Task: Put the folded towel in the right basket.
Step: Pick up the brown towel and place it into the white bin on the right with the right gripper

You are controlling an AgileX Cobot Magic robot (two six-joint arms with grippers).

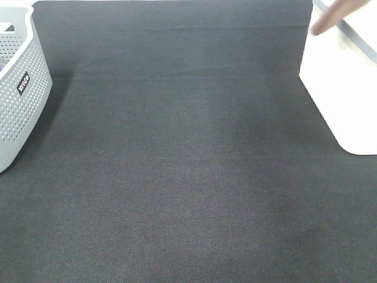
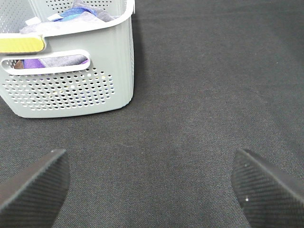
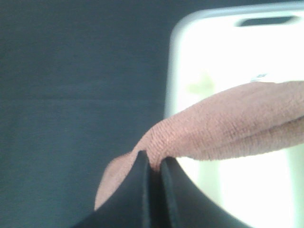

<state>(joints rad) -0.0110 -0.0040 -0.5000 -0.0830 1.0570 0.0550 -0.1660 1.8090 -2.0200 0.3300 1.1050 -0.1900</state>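
Observation:
In the right wrist view my right gripper [image 3: 154, 166] is shut on a folded pinkish-brown towel [image 3: 223, 124]. The towel hangs over the rim of the right basket [image 3: 176, 61], a white bin that looks overexposed. In the exterior high view a corner of the towel [image 1: 336, 15] shows at the top right above the right basket [image 1: 330, 88]; the right gripper itself is out of that view. In the left wrist view my left gripper [image 2: 152, 187] is open and empty above the dark cloth.
A grey perforated basket [image 1: 20, 88] stands at the left edge of the table; the left wrist view shows it [image 2: 85, 80] holding purple and blue cloths. A dark cloth [image 1: 177, 165] covers the table between the two baskets.

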